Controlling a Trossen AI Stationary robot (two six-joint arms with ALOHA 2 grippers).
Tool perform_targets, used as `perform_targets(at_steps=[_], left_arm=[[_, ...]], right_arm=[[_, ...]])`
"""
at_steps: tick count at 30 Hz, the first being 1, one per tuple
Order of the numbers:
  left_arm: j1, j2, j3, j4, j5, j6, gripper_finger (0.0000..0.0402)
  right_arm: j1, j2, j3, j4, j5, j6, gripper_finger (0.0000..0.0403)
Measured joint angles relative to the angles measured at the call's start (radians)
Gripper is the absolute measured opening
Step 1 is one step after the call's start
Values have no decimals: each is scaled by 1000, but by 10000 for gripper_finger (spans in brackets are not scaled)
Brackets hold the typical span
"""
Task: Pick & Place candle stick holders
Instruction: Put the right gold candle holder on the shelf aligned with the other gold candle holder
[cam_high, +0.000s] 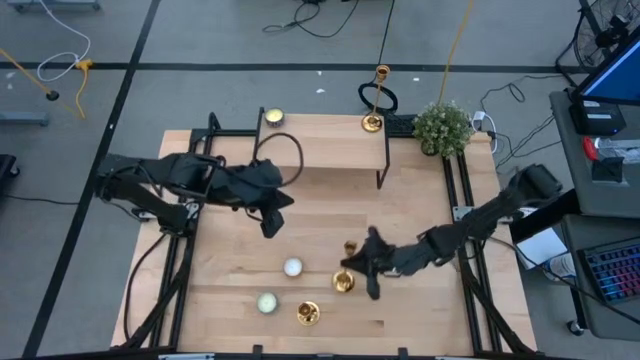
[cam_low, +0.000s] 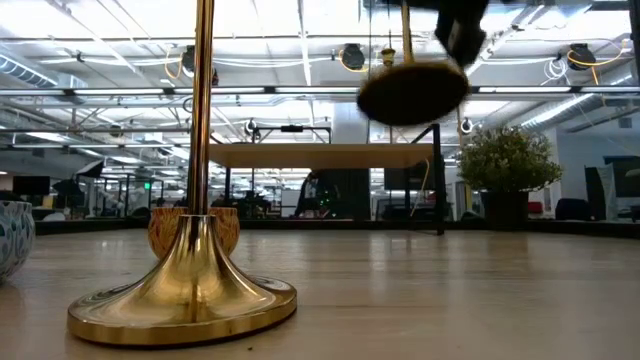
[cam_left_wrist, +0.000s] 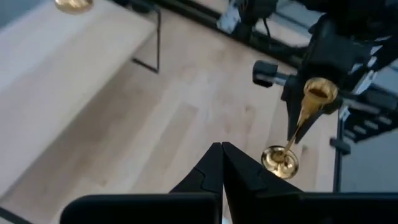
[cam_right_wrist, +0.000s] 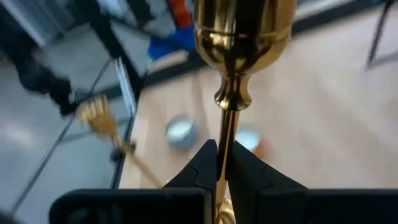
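The bench (cam_high: 320, 215) is pale blond wood with a fine grain, framed by black rails. All three candle stick holders gleam polished gold — one (cam_high: 345, 270) in the black right end effector (cam_high: 372, 268), one (cam_high: 308, 313) near the front edge, one (cam_high: 377, 98) on the raised shelf. The left end effector (cam_high: 270, 222) is black too. Two disc candles sit close by — one white (cam_high: 292, 267), one pale green (cam_high: 266, 302). The potted plant (cam_high: 441, 127) is leafy green.

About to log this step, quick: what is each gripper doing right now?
Left gripper: shut, empty, above the table.
Right gripper: shut on a candlestick holder's stem, lifted off the table.
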Motion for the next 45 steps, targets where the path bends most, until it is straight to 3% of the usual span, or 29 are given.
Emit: perform_targets(at_steps=[6, 11, 15, 20, 24, 30, 35, 38, 45], left_arm=[[30, -52, 0, 86, -9, 71, 4], [69, -63, 0, 192, 86, 161, 3], [135, -64, -81, 349, 310, 204, 4], [260, -59, -313, 666, 676, 141, 4], [388, -46, -452, 931, 829, 15, 2], [532, -50, -431, 1072, 891, 8, 2], [626, -40, -366, 967, 901, 217, 2], [654, -23, -356, 947, 891, 302, 4], [634, 36, -350, 929, 761, 424, 4]], right_arm=[[-45, -200, 1, -15, 101, -104, 12], [-86, -314, 1, -10, 120, -165, 12], [-124, -373, 1, -12, 115, -181, 12], [-174, -415, 1, -16, 116, -188, 12], [-244, -423, 7, -59, 116, -185, 12], [-388, -375, 192, -394, 56, -133, 12], [-482, -266, 402, -604, 28, -189, 12], [-519, -201, 491, -619, 23, -209, 12], [-571, -78, 624, -615, 67, -295, 12]])
